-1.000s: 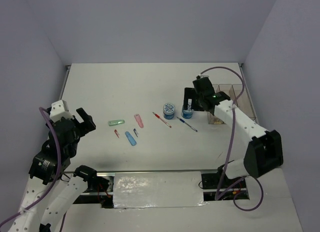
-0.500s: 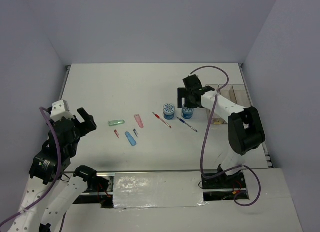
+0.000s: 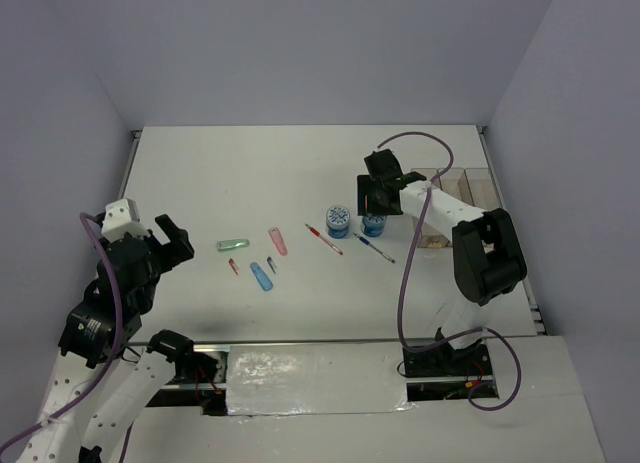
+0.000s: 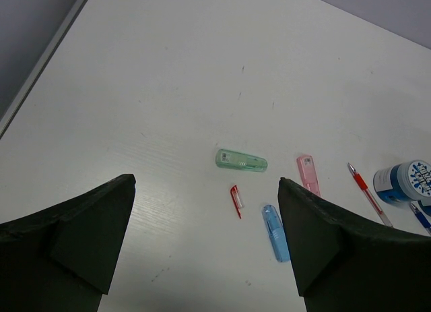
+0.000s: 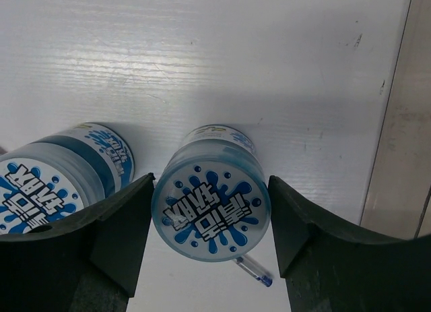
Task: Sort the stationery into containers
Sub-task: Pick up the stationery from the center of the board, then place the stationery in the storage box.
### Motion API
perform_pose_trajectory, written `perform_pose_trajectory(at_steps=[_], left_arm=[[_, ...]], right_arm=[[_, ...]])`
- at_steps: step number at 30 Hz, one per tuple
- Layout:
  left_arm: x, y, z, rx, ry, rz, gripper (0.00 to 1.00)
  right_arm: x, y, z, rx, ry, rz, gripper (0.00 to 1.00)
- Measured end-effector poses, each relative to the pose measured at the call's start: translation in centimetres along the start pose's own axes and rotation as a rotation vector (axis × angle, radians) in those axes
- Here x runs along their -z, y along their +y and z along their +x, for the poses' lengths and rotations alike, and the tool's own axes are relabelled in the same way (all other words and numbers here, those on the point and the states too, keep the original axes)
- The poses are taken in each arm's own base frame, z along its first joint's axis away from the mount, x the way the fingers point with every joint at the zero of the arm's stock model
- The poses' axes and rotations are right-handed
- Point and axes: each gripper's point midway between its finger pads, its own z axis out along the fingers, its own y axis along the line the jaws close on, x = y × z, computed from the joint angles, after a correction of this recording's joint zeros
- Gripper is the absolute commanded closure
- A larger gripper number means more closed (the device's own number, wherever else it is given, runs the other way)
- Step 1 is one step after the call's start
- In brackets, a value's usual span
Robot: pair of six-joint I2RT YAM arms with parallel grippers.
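The right tool (image 3: 374, 208) hangs over the right half of the surface (image 3: 250, 173), nearer the middle than the right edge. Its jaws are spread, with one finger (image 5: 114, 238) on each side of a blue-and-white roll (image 5: 211, 211) that stands upright on the surface. The fingers sit very close to the roll's sides (whether they actually touch it cannot be told from the wrist view). A second roll (image 5: 60, 170) of the same pattern stands just beside the first, on the side away from the right edge and outside the jaws. The tip of the blue pen (image 5: 254, 271) pokes out from beneath the flanked roll's near side. The red pen (image 3: 323, 238) lies a little nearer the middle, close to the second roll.

The bins (image 3: 455, 193) lie along the right edge, toward the far right corner.

The left tool (image 4: 205, 184) is held above the surface close to the left edge, its jaws wide apart and holding nothing. Near the middle of the surface lie the green piece (image 4: 241, 160), the pink piece (image 4: 308, 174) and the blue piece (image 4: 275, 231), all apart from one another. A small red clip (image 4: 235, 199) lies between the green and blue pieces.
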Motion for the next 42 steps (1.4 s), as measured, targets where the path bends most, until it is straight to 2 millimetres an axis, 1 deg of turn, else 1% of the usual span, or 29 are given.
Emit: perform_pose_trajectory(at_steps=[1,7,9,10,12,14,16,18,20,21,23,24,26,28,31,37,42], left_arm=[[0.0,0.0,0.0,0.000,0.000,0.000,0.01],[0.0,0.0,0.0,-0.004,0.002,0.003,0.01],[0.0,0.0,0.0,-0.015,0.002,0.004,0.01],[0.0,0.0,0.0,-0.017,0.002,0.004,0.01],[0.0,0.0,0.0,-0.018,0.003,0.004,0.01],[0.0,0.0,0.0,-0.018,0.002,0.004,0.01],[0.0,0.0,0.0,-0.018,0.002,0.005,0.01],[0.0,-0.1,0.1,-0.018,0.003,0.007,0.01],[0.0,-0.1,0.1,-0.019,0.005,0.011,0.01],[0.0,-0.2,0.1,-0.019,0.006,0.013,0.01],[0.0,-0.2,0.1,-0.018,0.007,0.017,0.01],[0.1,-0.2,0.1,-0.018,0.007,0.020,0.01],[0.2,-0.3,0.1,-0.016,0.004,0.024,0.01],[0.3,-0.3,0.0,-0.013,-0.002,0.030,0.01],[0.4,-0.5,-0.1,-0.011,-0.007,0.042,0.01],[0.5,-1.0,0.2,-0.016,0.004,0.069,0.01],[0.6,-1.3,0.3,-0.020,0.008,0.085,0.01]], right_arm=[[0.0,0.0,0.0,0.000,0.001,-0.001,0.99],[0.1,-0.5,-0.1,-0.002,-0.001,0.022,1.00],[0.4,-0.7,-0.7,-0.008,-0.008,0.028,1.00],[0.7,-0.8,-1.2,-0.013,-0.014,0.031,1.00],[1.6,-1.4,-3.0,-0.036,-0.049,0.038,1.00],[2.9,-2.6,-5.7,-0.081,-0.110,0.055,1.00],[4.6,-4.7,-8.7,-0.149,-0.189,0.091,1.00],[6.5,-8.1,-11.4,-0.246,-0.277,0.163,1.00],[8.1,-11.5,-13.2,-0.337,-0.346,0.251,1.00],[8.8,-13.6,-13.9,-0.387,-0.379,0.311,1.00],[10.0,-16.8,-14.8,-0.459,-0.428,0.418,1.00],[10.5,-18.1,-15.1,-0.486,-0.449,0.471,1.00],[11.0,-19.4,-15.1,-0.506,-0.470,0.538,1.00],[11.5,-20.2,-15.1,-0.512,-0.489,0.590,1.00],[11.7,-21.4,-15.5,-0.501,-0.531,0.648,1.00],[10.8,-23.0,-14.7,-0.441,-0.550,0.730,1.00],[9.2,-23.7,-13.4,-0.393,-0.561,0.764,1.00]])
